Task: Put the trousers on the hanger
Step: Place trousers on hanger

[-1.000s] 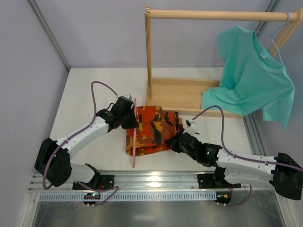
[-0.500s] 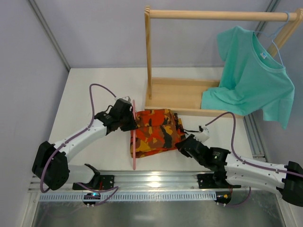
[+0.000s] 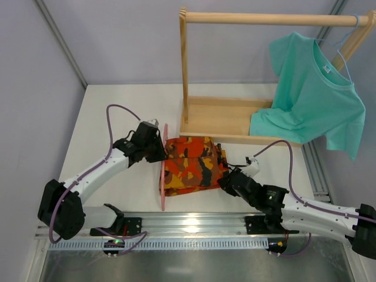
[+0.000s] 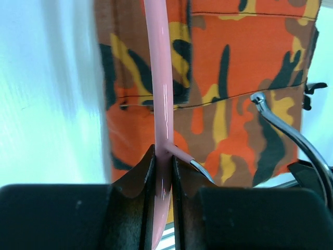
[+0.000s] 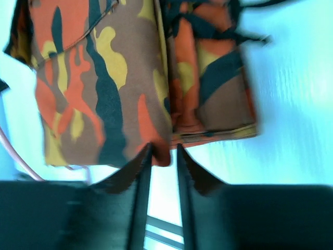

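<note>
On the worktop [image 3: 117, 111] between the arms, the camouflage trousers [image 3: 191, 166] lie folded beneath the pink hanger [image 3: 163, 176], whose bar the left gripper [image 4: 164, 156] clamps in its jaws, while the right gripper [image 5: 164, 156] is at their near hem with narrowed, empty jaws; draping them over the bar is, I judge, not yet done.

There are two arms with two end effectors: the left end effector [image 3: 163, 150] and the right end effector [image 3: 225, 182]. There is one pair of trousers [image 3: 192, 164], one T-shirt [image 3: 311, 94] and one wooden rack [image 3: 264, 18]. There are two hangers: a pink hanger [image 3: 163, 179] and a light-blue hanger [image 3: 346, 50].

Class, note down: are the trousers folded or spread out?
Folded. The trousers form a compact block with stacked layers at the edge; no separate legs show.
</note>
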Controlling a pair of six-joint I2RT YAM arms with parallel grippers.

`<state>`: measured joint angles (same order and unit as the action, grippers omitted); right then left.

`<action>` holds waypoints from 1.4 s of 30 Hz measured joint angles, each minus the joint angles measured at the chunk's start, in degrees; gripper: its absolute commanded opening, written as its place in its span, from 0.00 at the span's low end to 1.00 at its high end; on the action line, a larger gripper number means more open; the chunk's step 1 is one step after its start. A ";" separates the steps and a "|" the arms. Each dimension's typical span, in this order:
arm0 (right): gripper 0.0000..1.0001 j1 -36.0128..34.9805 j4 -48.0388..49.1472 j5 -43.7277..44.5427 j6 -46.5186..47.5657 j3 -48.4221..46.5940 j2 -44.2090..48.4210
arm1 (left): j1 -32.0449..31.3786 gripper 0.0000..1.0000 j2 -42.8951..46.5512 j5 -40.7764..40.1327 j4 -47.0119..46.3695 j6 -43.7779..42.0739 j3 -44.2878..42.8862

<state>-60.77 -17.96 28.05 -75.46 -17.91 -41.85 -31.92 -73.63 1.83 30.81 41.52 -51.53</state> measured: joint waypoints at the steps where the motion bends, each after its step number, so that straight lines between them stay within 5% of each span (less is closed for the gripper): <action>1: 0.36 0.02 0.85 -0.57 2.32 0.46 0.42 | 0.37 0.21 0.37 0.09 0.02 -0.44 0.22; 3: 0.46 0.24 1.81 -2.01 7.26 0.68 1.09 | 1.01 0.39 1.33 -0.39 0.92 -1.90 0.96; 9: 0.56 2.95 4.61 -5.86 17.68 -2.62 -0.17 | 2.38 0.55 3.23 -3.30 6.38 -4.85 3.54; 17: 0.58 11.10 13.90 -14.58 25.99 -6.19 -12.70 | 2.38 0.52 8.00 -3.37 7.45 -5.09 5.09; 23: 0.64 14.71 21.44 -22.93 30.25 -8.50 -20.74 | 2.34 0.36 8.55 -6.27 7.34 -3.87 5.22; 31: 0.64 16.55 27.69 -29.83 32.63 -11.19 -29.31 | 2.34 0.48 11.23 -14.62 7.56 -1.25 5.88; 42: 0.64 16.55 34.21 -34.58 32.20 -13.16 -37.29 | 2.32 0.36 16.70 -15.34 3.65 -1.70 9.46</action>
<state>-44.23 16.25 -6.52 -43.27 -31.07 -79.13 -29.61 -56.93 -13.52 34.46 39.81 -42.06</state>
